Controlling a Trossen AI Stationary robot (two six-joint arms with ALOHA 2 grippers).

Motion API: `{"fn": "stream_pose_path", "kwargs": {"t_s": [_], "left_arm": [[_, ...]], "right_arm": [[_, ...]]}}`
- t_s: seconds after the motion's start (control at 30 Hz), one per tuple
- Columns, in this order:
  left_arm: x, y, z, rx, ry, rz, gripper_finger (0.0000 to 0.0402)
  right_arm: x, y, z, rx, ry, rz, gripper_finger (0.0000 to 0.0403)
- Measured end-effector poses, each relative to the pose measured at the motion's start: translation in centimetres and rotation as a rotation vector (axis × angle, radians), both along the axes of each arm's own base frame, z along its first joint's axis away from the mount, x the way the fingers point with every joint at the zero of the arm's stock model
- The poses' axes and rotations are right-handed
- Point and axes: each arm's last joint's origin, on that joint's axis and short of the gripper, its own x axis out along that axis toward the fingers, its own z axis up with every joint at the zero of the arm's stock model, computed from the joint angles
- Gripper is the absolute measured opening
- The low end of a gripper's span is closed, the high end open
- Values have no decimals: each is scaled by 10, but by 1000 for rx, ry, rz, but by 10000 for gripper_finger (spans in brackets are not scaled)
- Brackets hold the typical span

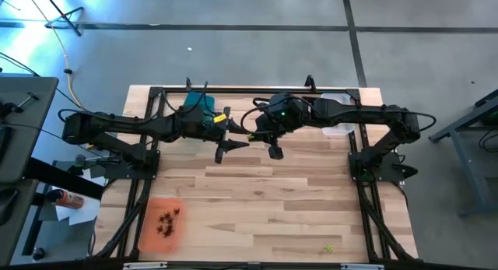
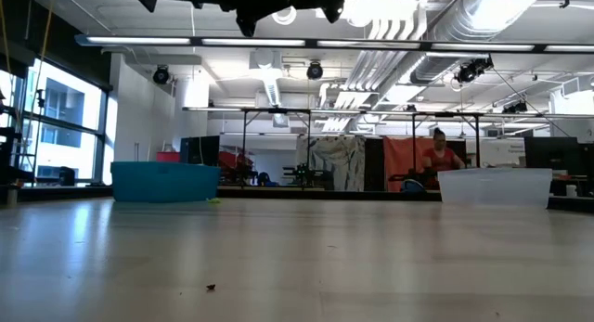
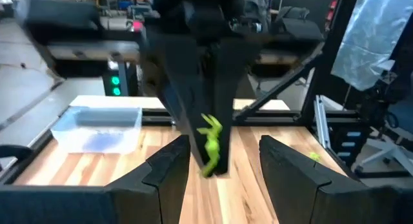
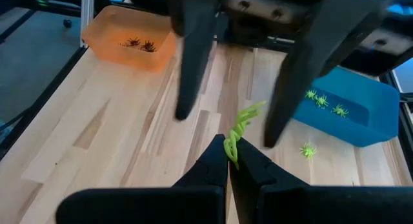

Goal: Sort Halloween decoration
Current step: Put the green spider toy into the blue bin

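One lime green spider (image 4: 236, 139) is pinched in the right gripper (image 4: 228, 161) jaws, mid-air above the table (image 1: 296, 200) between the left gripper (image 3: 219, 161) jaws, spread wide and empty, so a sloppy handoff could drop it.

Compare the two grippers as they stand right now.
The right gripper is shut on a lime green spider; the left gripper stands open and holds nothing. In the right wrist view, the left gripper's fingers flank the spider without touching it, while the right gripper's pinch it. Both hang high above the table, facing each other near its middle.
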Motion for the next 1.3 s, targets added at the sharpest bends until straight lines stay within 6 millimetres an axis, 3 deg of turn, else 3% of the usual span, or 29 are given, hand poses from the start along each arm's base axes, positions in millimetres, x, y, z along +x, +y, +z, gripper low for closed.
{"fn": "stream_pose_path", "kwargs": {"t_s": [0.2,0.83,0.97,1.1,1.3], "left_arm": [[2,0,-2,-18,5,4,163],[2,-1,-2,53,0,28,12],[1,0,-2,25,7,46,5],[-4,8,-3,19,54,73,3],[-39,23,8,21,160,165,1]], "right_arm": [[0,0,0,0,0,-3,0],[0,0,0,-12,6,-20,1],[0,-1,-1,-6,5,-31,9],[-2,-2,0,0,28,-115,36],[-30,-5,2,-86,186,-260,135]]}}
